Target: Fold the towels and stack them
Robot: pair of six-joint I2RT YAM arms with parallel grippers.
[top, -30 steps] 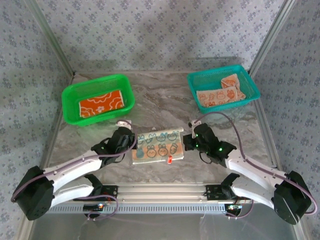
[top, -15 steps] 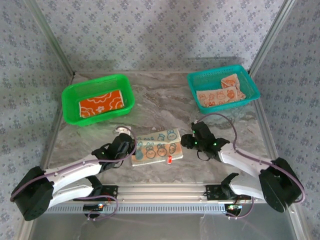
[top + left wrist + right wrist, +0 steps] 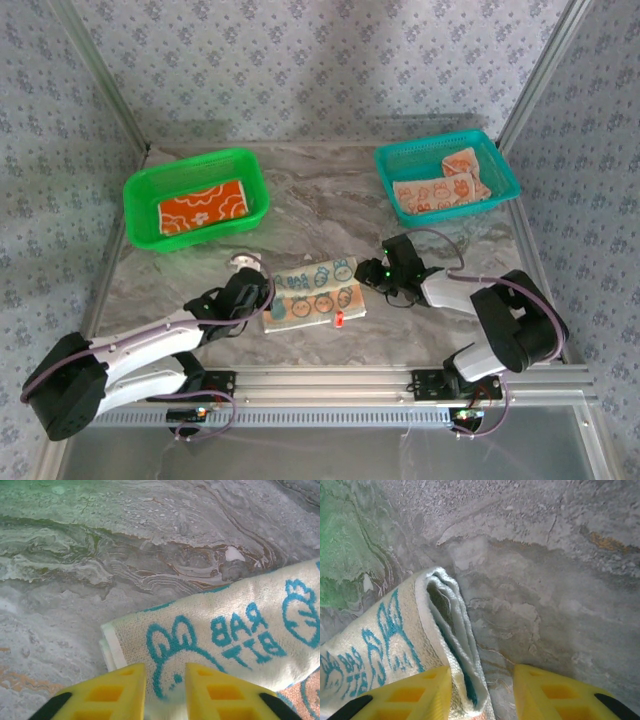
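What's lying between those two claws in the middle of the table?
A folded bunny-print towel lies between the left gripper and the right gripper, clearest in the top view.

The left arm [image 3: 140, 342] lies low across the lower left of the top view. It runs from its elbow in the bottom-left corner up and right to the left gripper [image 3: 250, 290], just left of centre. At the bottom edge of the wrist view, its yellow left fingers [image 3: 117, 692] stand parted by a narrow gap. The right arm [image 3: 505, 320] is folded tight at lower right, forearm pointing left to the right gripper [image 3: 385, 270], right of centre. Its yellow right fingers [image 3: 417, 697] stand wider apart.
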